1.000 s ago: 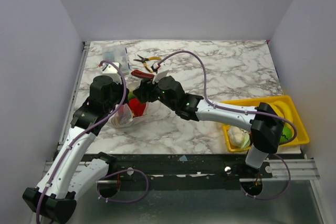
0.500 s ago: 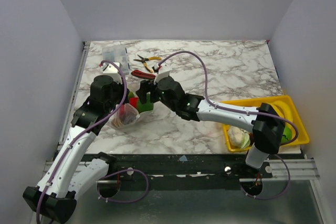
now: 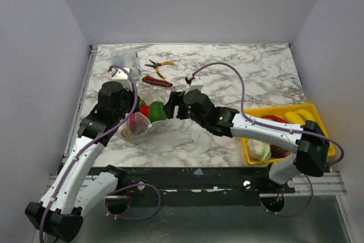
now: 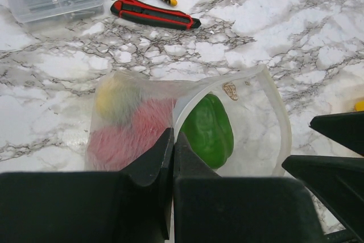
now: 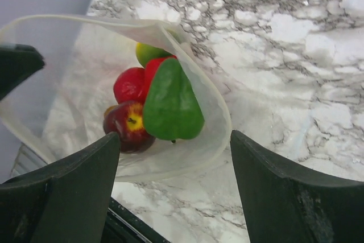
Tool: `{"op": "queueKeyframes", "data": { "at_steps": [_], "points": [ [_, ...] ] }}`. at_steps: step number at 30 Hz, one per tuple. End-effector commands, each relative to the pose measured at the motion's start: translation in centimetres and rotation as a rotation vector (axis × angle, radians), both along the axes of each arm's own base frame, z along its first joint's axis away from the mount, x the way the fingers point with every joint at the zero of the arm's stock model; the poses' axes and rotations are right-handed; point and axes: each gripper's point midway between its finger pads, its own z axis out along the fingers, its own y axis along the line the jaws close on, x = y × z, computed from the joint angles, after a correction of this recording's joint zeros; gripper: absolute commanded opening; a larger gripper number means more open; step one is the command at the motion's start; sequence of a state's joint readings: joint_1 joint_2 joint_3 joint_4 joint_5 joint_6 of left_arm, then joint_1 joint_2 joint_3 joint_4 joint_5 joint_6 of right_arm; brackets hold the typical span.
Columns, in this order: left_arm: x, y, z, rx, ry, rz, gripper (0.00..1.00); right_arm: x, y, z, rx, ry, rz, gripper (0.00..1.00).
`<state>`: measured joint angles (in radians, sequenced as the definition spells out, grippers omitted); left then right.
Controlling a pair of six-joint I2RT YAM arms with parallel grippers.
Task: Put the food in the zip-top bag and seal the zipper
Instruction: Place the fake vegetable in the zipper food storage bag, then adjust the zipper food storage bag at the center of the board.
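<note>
The zip-top bag (image 3: 135,126) lies open on the marble, its mouth facing right. My left gripper (image 3: 132,118) is shut on the bag's mouth edge (image 4: 187,98) and holds it up. Inside lie a green pepper (image 3: 157,111), a red apple (image 5: 128,126), a red piece (image 5: 129,83) and a lime-green piece (image 5: 149,52). The green pepper also shows in the left wrist view (image 4: 211,129) and the right wrist view (image 5: 170,103). My right gripper (image 3: 170,106) is open and empty, just right of the bag's mouth (image 5: 219,123). The zipper strip is unsealed.
A yellow tray (image 3: 311,106) at the right holds the pale leafy piece (image 3: 259,149) and other food. A clear compartment box (image 3: 124,58), pliers (image 3: 158,65) and a red utility knife (image 3: 156,81) lie behind the bag.
My right gripper has drawn back to the right out of the bag's mouth, leaving the green pepper inside. My left gripper has kept its hold on the bag.
</note>
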<state>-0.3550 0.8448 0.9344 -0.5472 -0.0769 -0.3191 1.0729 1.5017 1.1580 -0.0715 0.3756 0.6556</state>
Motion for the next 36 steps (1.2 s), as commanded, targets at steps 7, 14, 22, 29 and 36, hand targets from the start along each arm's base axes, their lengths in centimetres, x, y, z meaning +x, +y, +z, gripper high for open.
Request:
{"op": "queueKeyframes", "data": {
  "at_steps": [7, 14, 22, 29, 36],
  "points": [
    [0.1, 0.1, 0.7, -0.013, -0.032, 0.003, 0.00, 0.8, -0.3, -6.0, -0.017, 0.173, -0.129, 0.70],
    [0.1, 0.0, 0.9, -0.016, -0.037, -0.002, 0.00, 0.7, 1.5, -5.0, 0.022, 0.151, -0.054, 0.42],
    [-0.1, 0.5, 1.8, -0.012, -0.071, 0.014, 0.00, 1.0, 3.5, 1.5, 0.116, 0.054, 0.033, 0.00],
    [-2.7, 1.7, 5.9, -0.071, -0.108, 0.061, 0.00, -1.8, 4.5, 5.9, 0.276, 0.083, 0.149, 0.00],
    [-1.9, -0.3, -1.5, -0.032, 0.107, -0.015, 0.00, -0.5, 4.9, 3.4, 0.237, 0.088, 0.105, 0.00]
  ]
}}
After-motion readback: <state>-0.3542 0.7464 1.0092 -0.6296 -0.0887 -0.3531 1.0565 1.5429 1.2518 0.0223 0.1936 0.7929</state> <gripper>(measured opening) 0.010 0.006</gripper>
